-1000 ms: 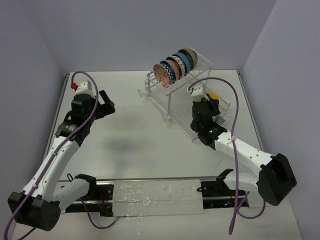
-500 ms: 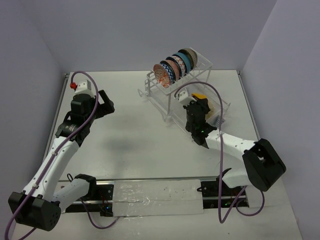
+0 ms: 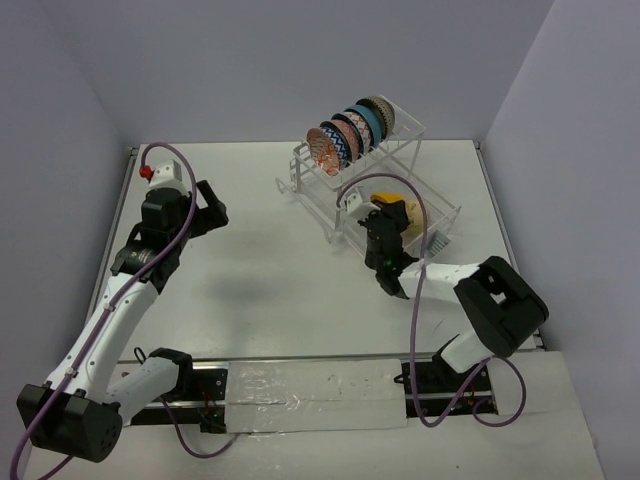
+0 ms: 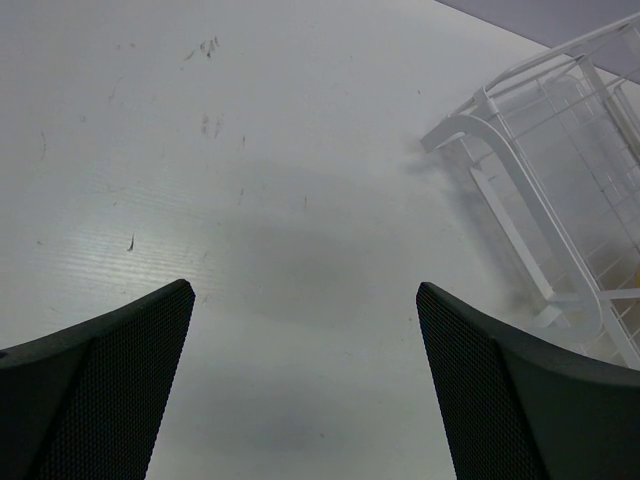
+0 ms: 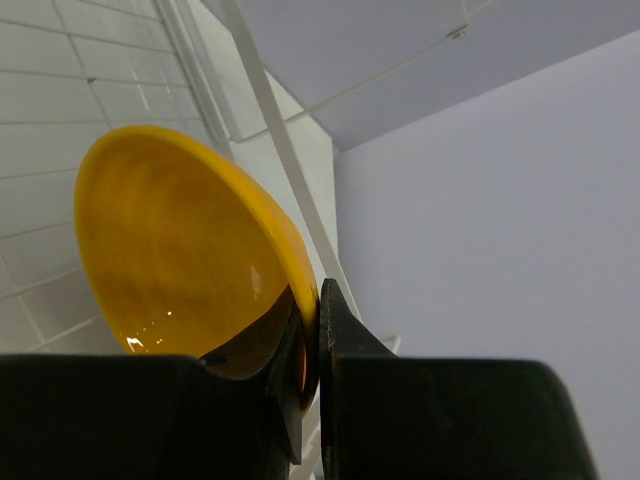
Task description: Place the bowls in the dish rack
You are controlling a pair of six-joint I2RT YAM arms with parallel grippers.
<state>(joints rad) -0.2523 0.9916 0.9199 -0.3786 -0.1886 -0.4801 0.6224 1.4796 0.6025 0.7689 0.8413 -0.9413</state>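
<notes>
While the right end effector point(image 3: 385, 222) was nearly closed, its two black fingers point(image 5: 345, 370) pinched the rim of a yellow bowl point(image 3: 389, 203). In the right wrist view one finger lay against the glossy inside of the bowl point(image 5: 180, 250) and the other against its outer wall, with the rim clamped between them. The bowl was held tilted on its edge over the lower tier of the dish rack point(image 3: 405, 125), near that tier's clear tray. Whether it touched the rack could not be told. White wires of the rack point(image 5: 270, 120) ran close behind the bowl.

On the slotted top tier stood a row of bowls point(image 3: 350, 135), six of them on edge and side by side, from a reddish-pink one at the near end through a blue zigzag one to a tan one at the far end.

Well apart on the left side of the table point(image 3: 270, 260), the left end effector point(image 3: 212, 205) hung above the bare surface with its jaws spread wide, gripping nothing and touching nothing. Its own camera showed the two dark fingertips point(image 4: 120, 370) far apart over scuffed white table, with a corner of the rack point(image 4: 520, 190) at the right.
</notes>
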